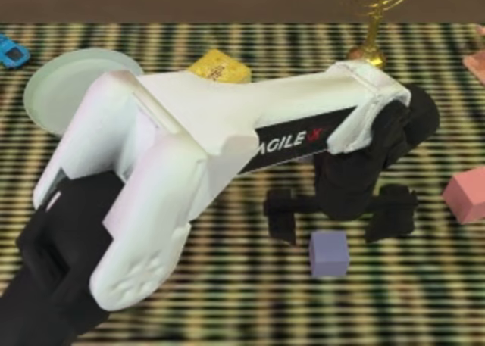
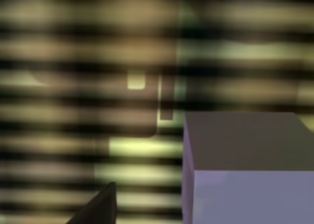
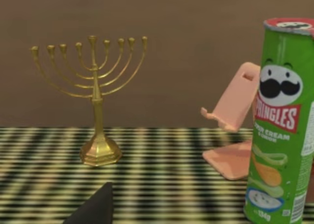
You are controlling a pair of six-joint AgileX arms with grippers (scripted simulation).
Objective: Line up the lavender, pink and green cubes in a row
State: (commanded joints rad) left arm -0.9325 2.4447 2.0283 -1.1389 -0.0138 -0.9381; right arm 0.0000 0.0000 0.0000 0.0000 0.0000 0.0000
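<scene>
The lavender cube [image 1: 329,254] sits on the striped cloth, right of centre towards the front. My left gripper [image 1: 338,217] hovers open just behind it, with its black fingers [image 1: 280,214] spread wider than the cube. The left wrist view shows the lavender cube [image 2: 245,175] close up beside one fingertip [image 2: 100,208], with nothing held. The pink cube [image 1: 465,195] rests at the right edge. The green cube is out of view. My right arm is not in the top view; its wrist view shows one fingertip [image 3: 95,207] above the cloth, holding nothing.
A yellow block [image 1: 220,66] and a pale plate [image 1: 64,85] lie behind my left arm. A blue toy car [image 1: 11,52] is at the far left. A gold menorah [image 3: 95,101], a pink phone stand [image 3: 233,131] and a green Pringles can [image 3: 284,121] stand at the back right.
</scene>
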